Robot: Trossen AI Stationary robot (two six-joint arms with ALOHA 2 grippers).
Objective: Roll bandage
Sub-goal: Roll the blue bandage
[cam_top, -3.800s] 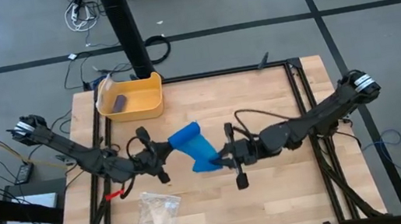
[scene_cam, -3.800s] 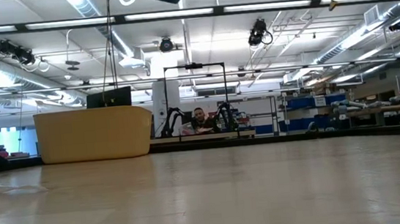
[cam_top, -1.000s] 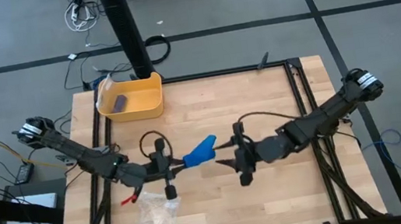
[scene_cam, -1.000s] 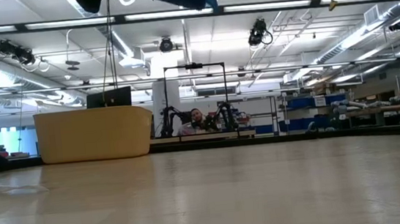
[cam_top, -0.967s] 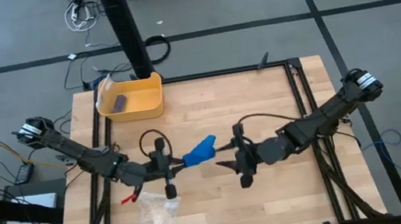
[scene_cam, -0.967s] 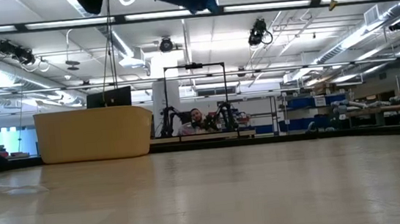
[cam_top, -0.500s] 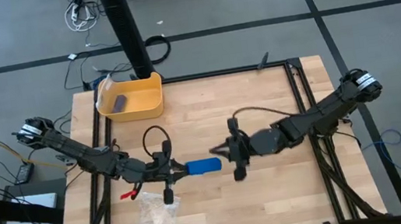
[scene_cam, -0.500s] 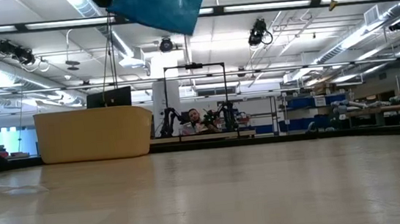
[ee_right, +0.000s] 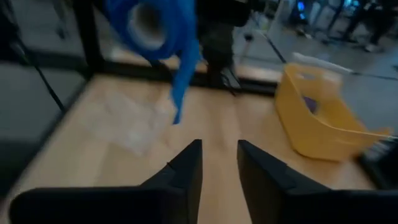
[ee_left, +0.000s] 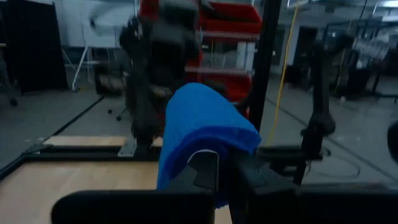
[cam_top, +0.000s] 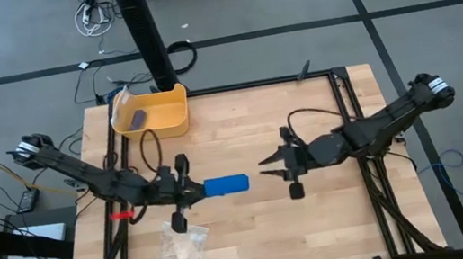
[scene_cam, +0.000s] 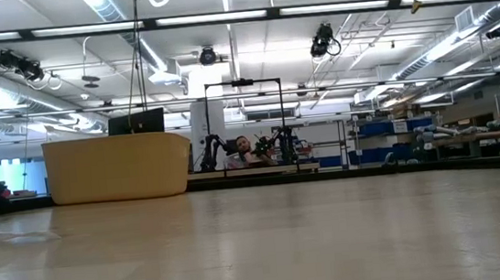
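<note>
Left arm: we see it reach high above the wood from the tabletop's [cam_top: 301, 110] left edge toward the middle, forearm nearly level.
Left end effector [cam_top: 193, 190]: clenched on one end of the bandage [cam_top: 226, 185]; in the left wrist view its fingers [ee_left: 205, 171] are pinched together against the blue fabric [ee_left: 202, 134].
Right arm: we see it stretch in from the right edge, elbow raised, wrist pointing at the bandage.
Right end effector [cam_top: 265, 163]: released, holding nothing; its fingers [ee_right: 183, 171] stand parted with a gap, well apart from the bandage's free end.
Bandage: one, bright blue, rolled to a compact cylinder, held level above the tabletop's middle, long axis pointing toward the right arm. The right wrist view shows its hollow core end-on [ee_right: 149, 25], with a loose tail hanging below.
Bin [cam_top: 153, 113]: one, yellow, at the far left corner of the tabletop.
Block [cam_top: 137, 118]: one, small and dark purple, inside the bin.
Plastic bag [cam_top: 179, 250]: one, clear and crinkled, lying flat on the wood near the front left, below the left end effector.
Hidden or unclear: the low view shows neither arm nor bandage, only the bin's side [scene_cam: 119, 167] and the room beyond. We cannot tell how much of the bandage sits inside the left grip. The far gripper in the left wrist view is too blurred to read. A person [scene_cam: 249, 147] far behind the tabletop is too small to make out.
</note>
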